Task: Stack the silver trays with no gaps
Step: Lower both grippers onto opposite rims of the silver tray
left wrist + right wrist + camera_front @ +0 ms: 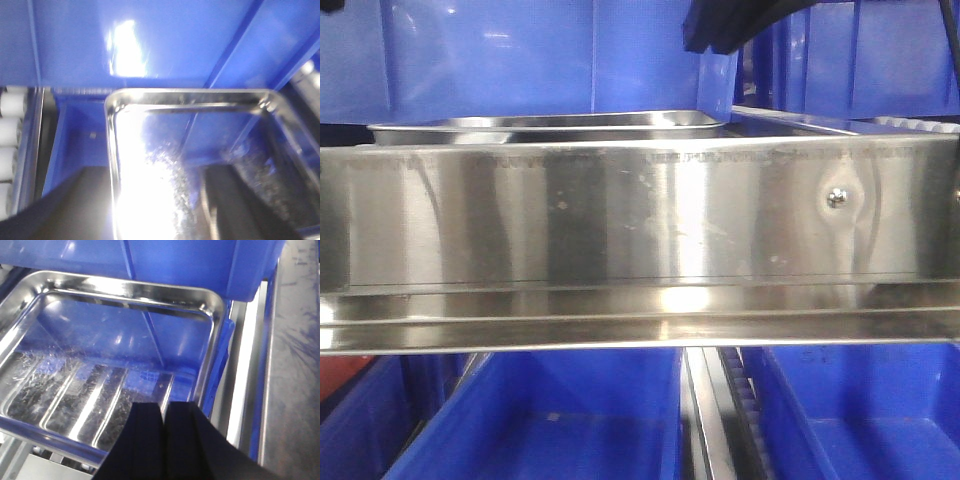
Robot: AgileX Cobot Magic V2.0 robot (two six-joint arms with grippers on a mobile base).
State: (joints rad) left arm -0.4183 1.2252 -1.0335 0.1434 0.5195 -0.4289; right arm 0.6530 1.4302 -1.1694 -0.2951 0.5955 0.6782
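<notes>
— What crowds you?
— A steel rail with one screw bars the front view. Only the rim of the silver tray shows above it, under a blue bin. More blue bins lie below.
— Your hands?
— My left gripper is spread, one finger outside a tray's side rim and one inside. My right gripper has its fingers pressed together over a tray's near corner; whether they nip the rim, I cannot tell.
— Room?
— Tight. A blue wall stands just behind the far rim, white rollers to one side.
</notes>
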